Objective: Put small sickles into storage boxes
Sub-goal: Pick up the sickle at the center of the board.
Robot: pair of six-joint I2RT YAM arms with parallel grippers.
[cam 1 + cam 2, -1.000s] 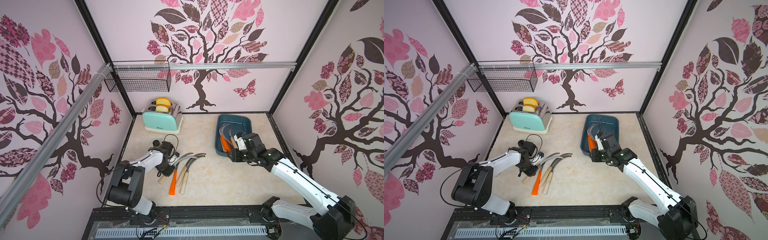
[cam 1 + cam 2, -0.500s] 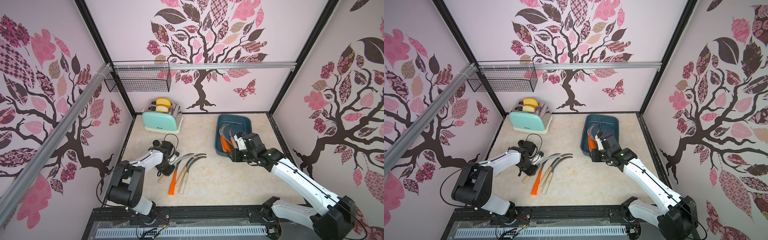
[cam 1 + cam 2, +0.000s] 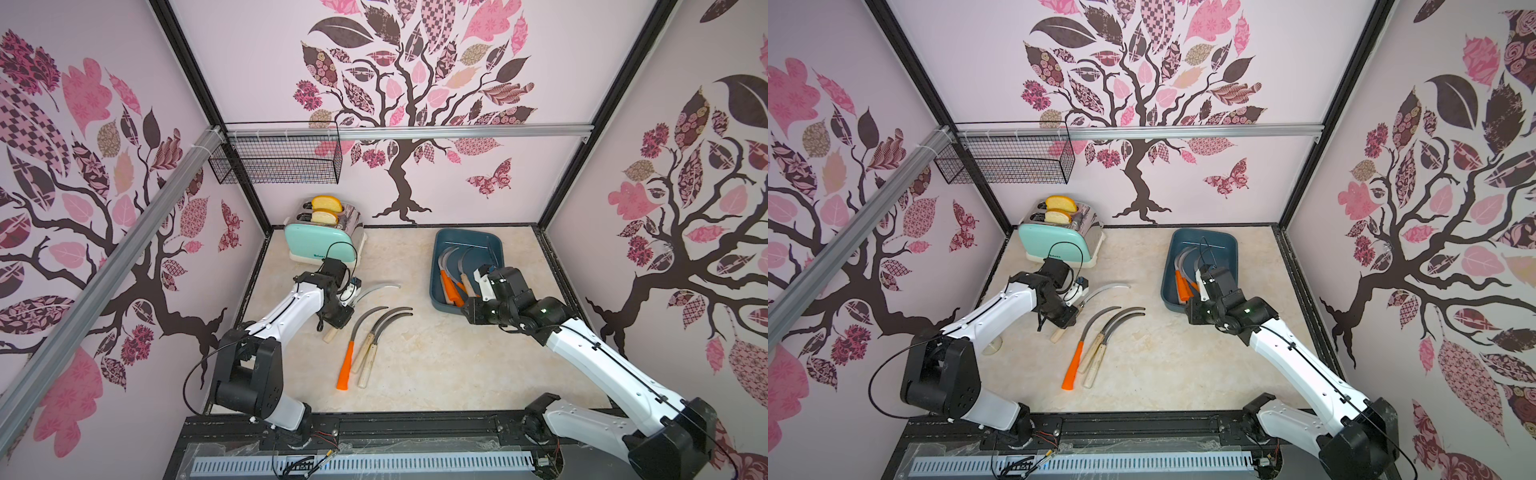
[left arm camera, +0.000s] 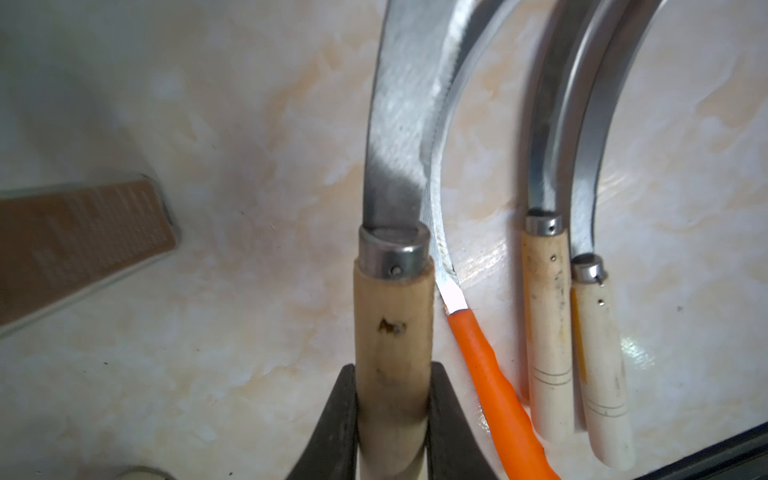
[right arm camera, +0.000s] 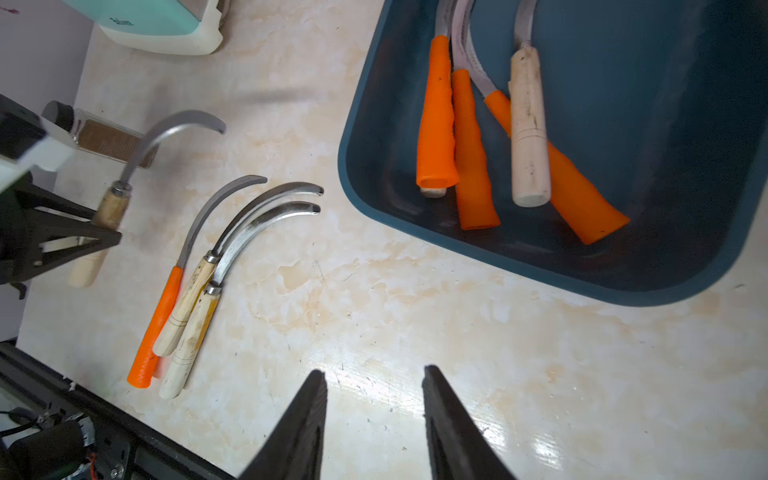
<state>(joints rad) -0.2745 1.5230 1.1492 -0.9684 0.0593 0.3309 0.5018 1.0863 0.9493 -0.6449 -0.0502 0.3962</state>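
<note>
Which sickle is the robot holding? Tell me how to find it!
Find the mint-green toaster at the back. Just in front of it, the left gripper is shut on a sickle with a wooden handle. Unlike the three sickles lying bunched together nearby, it alone is pinched between black fingers.

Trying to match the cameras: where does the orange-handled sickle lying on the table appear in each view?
Both top views: the orange-handled sickle lies front-left on the table.
Left wrist: beside the wooden-handled sickle gripped by the left claw.
Right wrist: past the open right claw.
Shared landmark: two pale-handled sickles lying alongside it.
</note>
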